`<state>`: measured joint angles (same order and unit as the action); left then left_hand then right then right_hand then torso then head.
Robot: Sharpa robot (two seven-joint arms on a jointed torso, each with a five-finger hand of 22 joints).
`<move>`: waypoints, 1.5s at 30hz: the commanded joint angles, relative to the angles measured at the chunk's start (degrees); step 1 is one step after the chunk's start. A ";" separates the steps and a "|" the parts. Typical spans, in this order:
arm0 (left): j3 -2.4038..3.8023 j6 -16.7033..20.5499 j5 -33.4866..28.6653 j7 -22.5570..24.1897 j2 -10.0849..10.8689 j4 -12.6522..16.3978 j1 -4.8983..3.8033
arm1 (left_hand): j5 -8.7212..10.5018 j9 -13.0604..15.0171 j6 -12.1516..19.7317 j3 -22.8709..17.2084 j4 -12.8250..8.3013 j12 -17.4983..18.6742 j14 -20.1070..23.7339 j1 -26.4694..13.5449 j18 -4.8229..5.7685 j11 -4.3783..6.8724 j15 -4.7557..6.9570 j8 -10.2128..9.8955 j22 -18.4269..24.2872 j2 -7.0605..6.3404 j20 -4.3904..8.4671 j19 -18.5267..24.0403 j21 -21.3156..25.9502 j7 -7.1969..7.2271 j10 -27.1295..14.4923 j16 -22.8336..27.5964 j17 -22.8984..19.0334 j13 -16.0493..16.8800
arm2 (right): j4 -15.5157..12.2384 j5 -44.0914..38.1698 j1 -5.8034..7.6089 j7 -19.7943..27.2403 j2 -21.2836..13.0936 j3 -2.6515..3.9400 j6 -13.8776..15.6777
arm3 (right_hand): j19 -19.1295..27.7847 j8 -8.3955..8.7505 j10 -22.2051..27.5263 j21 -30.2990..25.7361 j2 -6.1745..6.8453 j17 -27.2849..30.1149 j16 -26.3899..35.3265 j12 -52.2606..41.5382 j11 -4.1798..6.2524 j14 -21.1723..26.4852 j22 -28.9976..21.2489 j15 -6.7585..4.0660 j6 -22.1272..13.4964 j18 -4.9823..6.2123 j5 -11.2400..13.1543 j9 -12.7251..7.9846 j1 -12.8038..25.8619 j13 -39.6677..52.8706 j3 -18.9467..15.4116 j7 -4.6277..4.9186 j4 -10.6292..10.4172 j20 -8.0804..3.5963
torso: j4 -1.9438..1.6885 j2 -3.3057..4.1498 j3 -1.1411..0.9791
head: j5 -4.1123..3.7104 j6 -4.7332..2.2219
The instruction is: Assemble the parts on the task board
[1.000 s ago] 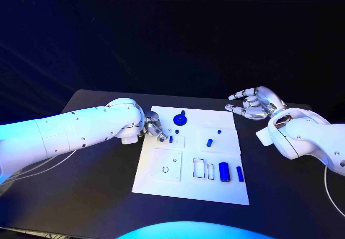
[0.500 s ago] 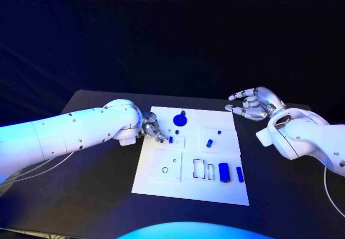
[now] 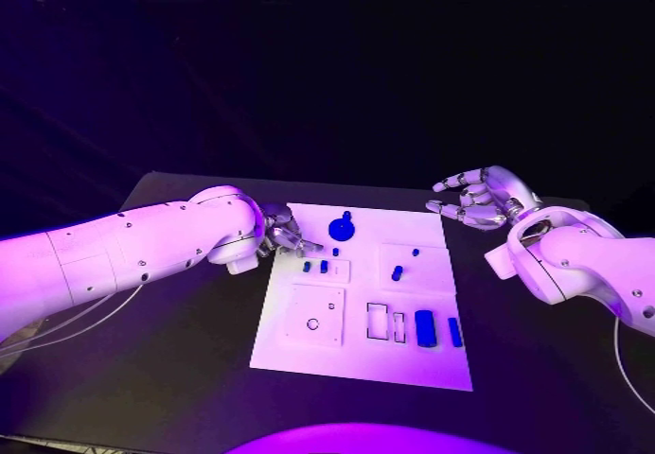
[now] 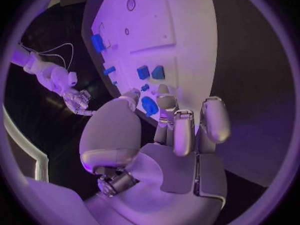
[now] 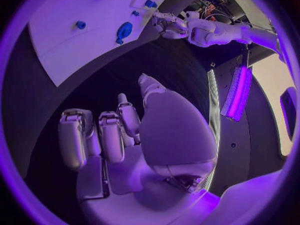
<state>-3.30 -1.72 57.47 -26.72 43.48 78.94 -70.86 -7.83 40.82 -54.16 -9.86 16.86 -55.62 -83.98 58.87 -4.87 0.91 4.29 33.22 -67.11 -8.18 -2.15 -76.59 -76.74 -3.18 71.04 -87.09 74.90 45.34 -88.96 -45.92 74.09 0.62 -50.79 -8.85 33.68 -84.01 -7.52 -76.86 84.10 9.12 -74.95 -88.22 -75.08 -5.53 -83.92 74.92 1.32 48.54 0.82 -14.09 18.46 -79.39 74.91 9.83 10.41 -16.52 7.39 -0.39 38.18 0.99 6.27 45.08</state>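
The white task board [image 3: 358, 355] lies mid-table. My left hand [image 3: 287, 236] hovers at its far left edge, fingers curled and holding nothing. Just off the fingertips lie a round blue knobbed part [image 3: 342, 227] and a tiny blue peg [image 3: 336, 251]. Two small blue blocks [image 3: 314, 267] sit side by side on an oblong plate a little nearer to me. A blue peg [image 3: 398, 272], a blue cylinder [image 3: 426, 326] and a thin blue bar [image 3: 454, 331] lie on the board's right half. My right hand [image 3: 478, 199] floats off the board's far right corner, fingers loosely curled and apart, empty.
Empty outlined slots [image 3: 385, 322] and a square plate with a round hole [image 3: 314, 317] take up the board's near half. Black tabletop [image 3: 178, 359] surrounds the board. My left forearm [image 3: 136, 255] stretches across the table's left side.
My left hand has drawn back slightly from the two small blue blocks toward the board's far left edge. The right hand has stayed where it was.
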 commanded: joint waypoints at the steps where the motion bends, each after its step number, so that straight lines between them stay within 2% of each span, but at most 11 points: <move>1: 0.19 6.09 -7.73 8.95 0.37 0.34 -0.04 | -0.55 -0.16 4.01 1.10 -0.01 5.54 -1.96 2.34 -1.85 -1.51 -1.43 -0.88 7.51 1.40 -1.00 4.97 5.23 -1.55 -6.03 3.61 4.50 -6.69 | -0.02 -0.18 -0.06 0.82 -0.10 0.01 -0.29 | -2.65 -0.12 0.06 -0.37 -0.02 -10.20 0.26 -0.02 0.19 -4.88 11.09 -0.35 0.31 0.78 -0.20 -0.08 0.64 0.35 0.37 -0.11 -0.04 -0.50 | 0.02 0.00 -0.01 | -0.02 -0.11; 2: 0.22 6.67 -8.85 10.97 0.45 0.39 -0.05 | -0.83 -0.54 7.24 0.77 -0.05 6.32 1.56 4.78 -3.52 -2.94 -2.75 -1.16 15.90 2.43 -2.08 10.90 11.67 -3.06 -9.58 7.68 -1.36 -7.51 | -0.02 -0.18 -0.07 0.83 -0.12 0.01 -0.28 | -2.65 -0.12 0.06 -0.37 -0.02 -10.20 0.26 -0.02 0.19 -4.88 11.09 -0.35 0.31 0.78 -0.20 -0.08 0.64 0.35 0.37 -0.11 -0.04 -0.50 | 0.00 0.01 -0.04 | -0.04 -0.14; 4: 0.26 7.80 -9.64 14.31 0.46 0.46 -0.05 | -1.07 -1.15 9.17 0.04 -0.20 6.99 3.29 7.54 -4.23 -3.77 -3.45 -1.34 19.40 3.01 -2.61 13.06 14.67 -3.93 -11.95 9.49 -4.02 -8.41 | -0.02 -0.16 -0.07 0.87 -0.19 0.01 -0.22 | -2.65 -0.12 0.06 -0.37 -0.02 -10.20 0.26 -0.02 0.19 -4.88 11.09 -0.35 0.31 0.78 -0.20 -0.08 0.64 0.35 0.37 -0.11 -0.04 -0.50 | -0.05 0.04 -0.02 | -0.28 -0.32; 6: 0.28 9.53 -9.08 18.00 0.38 0.53 -0.05 | -0.98 -2.62 11.85 -1.02 0.07 8.80 8.63 12.33 -5.52 -5.21 -4.79 -1.94 27.26 1.98 -3.79 18.33 21.65 -5.44 -15.78 14.93 -11.67 -10.58 | -0.02 -0.12 -0.07 0.96 -0.26 0.01 -0.16 | -2.57 -0.11 0.11 -0.52 -0.06 -10.10 0.31 0.02 0.18 -4.86 11.00 -0.34 0.26 0.81 -0.21 -0.11 0.74 0.30 0.41 -0.10 -0.05 -0.50 | -0.09 0.07 0.02 | -0.45 -0.52; 11: 0.20 14.09 -3.89 26.23 -0.21 0.66 -0.02 | -1.05 -6.52 14.91 -7.20 -1.11 14.16 19.93 24.55 -5.53 -7.25 -6.71 -3.32 30.07 -0.93 -5.65 20.76 26.63 -7.11 -24.03 23.61 -24.52 -16.39 | -0.04 -0.03 -0.07 1.16 -0.38 0.01 -0.02 | -2.49 -0.11 0.13 -0.67 -0.06 -10.02 0.34 0.05 0.18 -4.84 10.91 -0.34 0.27 0.85 -0.21 -0.11 0.74 0.27 0.41 -0.10 -0.04 -0.50 | 0.05 0.11 0.02 | -0.48 -0.68; 13: 0.05 15.57 -0.52 28.48 -0.63 0.66 0.07 | -0.93 -8.09 15.35 -10.60 -1.33 14.65 21.09 27.56 -5.54 -7.45 -7.12 -3.50 30.34 -2.34 -5.98 20.93 27.18 -7.28 -24.76 23.33 -25.47 -18.18 | -0.04 -0.02 -0.07 1.18 -0.42 0.01 0.02 | -2.39 -0.12 0.20 -0.86 -0.06 -9.92 0.39 0.12 0.19 -4.81 10.79 -0.34 0.27 0.90 -0.22 -0.12 0.74 0.20 0.42 -0.11 -0.03 -0.50 | -0.01 0.05 0.02 | -0.57 -0.69; 16: -0.42 16.60 5.89 30.21 -1.57 0.34 0.34 | -0.75 -9.99 16.24 -13.45 -1.68 15.28 21.84 29.22 -5.62 -7.41 -6.82 -3.80 30.17 -4.15 -5.89 21.00 27.11 -7.11 -25.77 22.83 -26.56 -20.11 | -0.05 -0.04 -0.07 1.17 -0.41 0.01 0.09 | -2.37 -0.13 0.24 -0.92 -0.06 -9.86 0.41 0.16 0.19 -4.80 10.76 -0.34 0.28 0.91 -0.22 -0.12 0.73 0.16 0.44 -0.11 -0.01 -0.50 | -0.04 0.04 0.07 | -0.75 -0.72; 20: -1.05 16.12 12.75 30.29 -2.97 -0.66 0.64 | -0.64 -12.58 14.94 -15.54 -1.68 16.86 22.10 29.34 -5.64 -7.41 -6.85 -4.46 29.69 -5.98 -5.85 21.10 26.62 -6.77 -26.25 22.14 -27.74 -22.77 | -0.06 -0.07 -0.08 1.15 -0.37 0.01 0.11 | -2.33 -0.13 0.26 -0.99 -0.05 -9.84 0.43 0.18 0.19 -4.79 10.71 -0.34 0.29 0.93 -0.24 -0.12 0.70 0.14 0.46 -0.11 0.02 -0.50 | -0.03 0.05 0.07 | -0.68 -0.72; 25: -1.38 13.13 19.40 28.44 -4.67 -2.26 1.14 | -0.37 -14.86 14.44 -15.70 -1.24 18.21 21.71 27.87 -5.59 -7.88 -7.29 -5.49 29.28 -7.48 -6.22 21.21 26.23 -6.57 -27.38 20.61 -28.16 -24.93 | -0.06 -0.09 -0.08 1.12 -0.36 0.01 0.10 | -2.30 -0.15 0.43 -1.04 -0.03 -9.78 0.45 0.36 0.20 -4.77 10.68 -0.35 0.31 0.94 -0.27 -0.13 0.61 -0.04 0.52 -0.12 0.09 -0.50 | 0.03 0.09 0.06 | -0.68 -0.71; 31: -1.56 8.81 24.26 25.51 -6.22 -3.87 1.33 | -0.20 -16.23 13.68 -14.31 -0.97 18.62 19.64 26.93 -5.64 -8.04 -7.49 -5.70 28.81 -7.80 -6.50 20.82 25.58 -6.49 -27.88 17.40 -26.20 -26.27 | -0.06 -0.10 -0.08 1.09 -0.32 0.01 0.13 | -2.30 -0.15 0.43 -1.04 -0.03 -9.78 0.45 0.36 0.20 -4.77 10.68 -0.35 0.31 0.94 -0.27 -0.13 0.61 -0.04 0.52 -0.12 0.09 -0.50 | 0.10 0.14 0.04 | -0.72 -0.76; 45: -1.61 4.29 27.41 23.14 -8.10 -5.69 1.38 | -0.39 -17.87 12.01 -13.96 -1.08 18.52 17.50 27.43 -5.66 -7.92 -7.40 -5.94 27.83 -7.36 -6.43 20.31 24.20 -6.76 -26.88 13.85 -24.21 -27.72 | -0.04 -0.14 -0.08 1.10 -0.20 0.01 0.22 | -1.95 -0.19 0.98 -1.72 0.01 -9.09 0.76 0.96 0.22 -4.60 10.26 -0.36 0.34 1.11 -0.33 -0.16 0.53 -0.65 0.62 -0.13 0.13 -0.51 | 0.07 0.04 -0.01 | -0.90 -0.62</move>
<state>-4.95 5.61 82.91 -2.47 35.56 73.27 -69.47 -8.33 22.97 -41.90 -24.03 15.88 -37.26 -66.05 86.28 -9.76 -6.97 -3.17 27.51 -39.25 -15.75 -8.50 -55.80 -52.34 -10.01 43.65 -73.05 50.68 17.64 -88.95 -45.82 74.05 0.97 -51.04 -8.85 33.92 -84.01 -7.52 -76.12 82.54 8.90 -74.92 -87.78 -74.27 -5.27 -83.92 74.94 1.32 48.53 0.82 -14.09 18.35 -79.17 74.30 10.00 10.41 -16.35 7.39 -0.34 38.24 0.99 5.34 44.43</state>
